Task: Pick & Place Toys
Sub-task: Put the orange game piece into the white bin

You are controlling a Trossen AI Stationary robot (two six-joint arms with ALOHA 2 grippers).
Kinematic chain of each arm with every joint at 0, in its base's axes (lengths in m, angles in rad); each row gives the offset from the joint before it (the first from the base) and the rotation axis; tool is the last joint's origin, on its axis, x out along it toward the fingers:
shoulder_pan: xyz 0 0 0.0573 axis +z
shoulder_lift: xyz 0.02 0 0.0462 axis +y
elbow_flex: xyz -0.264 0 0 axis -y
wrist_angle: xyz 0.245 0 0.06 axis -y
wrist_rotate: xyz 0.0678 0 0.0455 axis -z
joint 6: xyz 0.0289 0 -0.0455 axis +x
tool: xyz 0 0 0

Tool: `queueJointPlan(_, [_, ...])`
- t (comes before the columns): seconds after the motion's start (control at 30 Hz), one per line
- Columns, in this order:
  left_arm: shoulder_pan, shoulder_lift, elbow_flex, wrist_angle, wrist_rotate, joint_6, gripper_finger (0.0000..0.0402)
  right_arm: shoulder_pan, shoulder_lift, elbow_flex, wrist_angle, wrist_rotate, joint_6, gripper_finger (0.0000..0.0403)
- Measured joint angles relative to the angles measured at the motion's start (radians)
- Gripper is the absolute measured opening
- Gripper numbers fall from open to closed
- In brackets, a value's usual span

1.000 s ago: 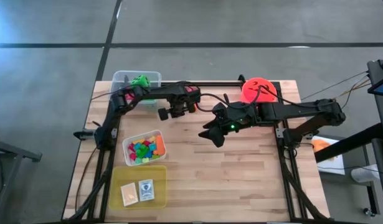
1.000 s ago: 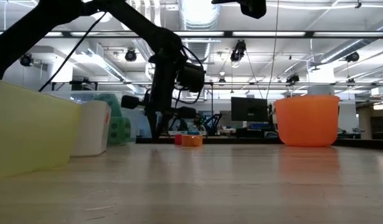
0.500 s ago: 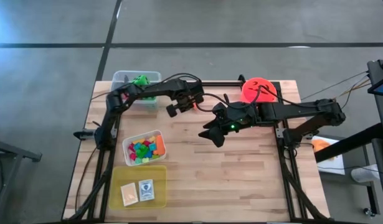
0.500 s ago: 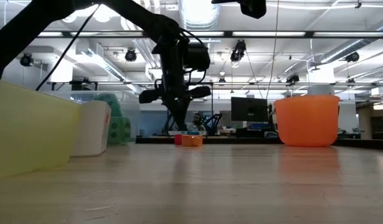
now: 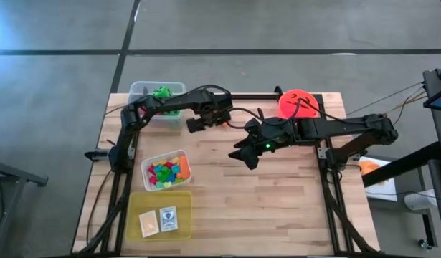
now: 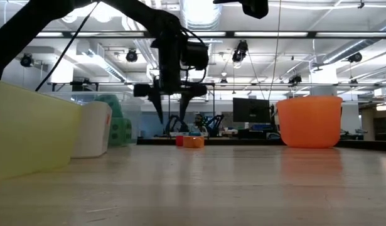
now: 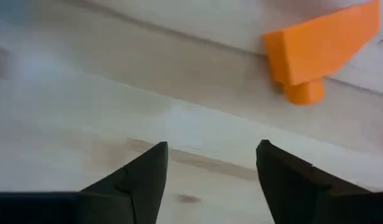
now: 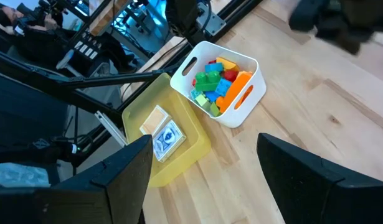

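An orange block [image 7: 322,43] lies flat on the wooden table just beyond my left gripper [image 7: 210,168], apart from its fingers. That gripper [image 5: 193,125] hangs open above the table's far middle, fingers pointing down [image 6: 171,110]. In the low view the orange block [image 6: 193,142] rests on the table beside a small red piece [image 6: 179,140]. My right gripper [image 5: 245,154] hovers open at mid-table, holding nothing. Green dice [image 5: 161,93] sit in a clear tub [image 5: 138,89]. Bright blocks [image 8: 216,81] fill a white tub [image 8: 241,106].
A yellow tray [image 5: 181,197] with two cards [image 5: 168,218] stands at the near left, the white tub [image 5: 183,154] behind it. An orange bucket [image 5: 297,104] stands at the far right. Bare wood stretches across the near middle and right.
My left gripper has risen from the table, swung about at the wrist until its fingers point down again, and opened. The orange block has stayed where it lay. My right arm has kept still.
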Motion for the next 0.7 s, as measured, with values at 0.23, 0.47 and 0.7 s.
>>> queueJointPlan(0.23, [-0.025,-0.09,0.0,-0.144,-0.134,0.129,0.0164,0.0,0.0,0.0,0.0,0.0,0.0,0.0281])
queueJointPlan(0.47, [-0.099,-0.247,-0.02,-0.229,-0.337,0.251,0.0011,0.0,0.0,0.0,0.0,0.0,0.0,0.0281])
queueJointPlan(0.7, [-0.116,-0.417,-0.089,-0.23,-0.319,0.412,0.0025,0.0,0.0,0.0,0.0,0.0,0.0,0.0281])
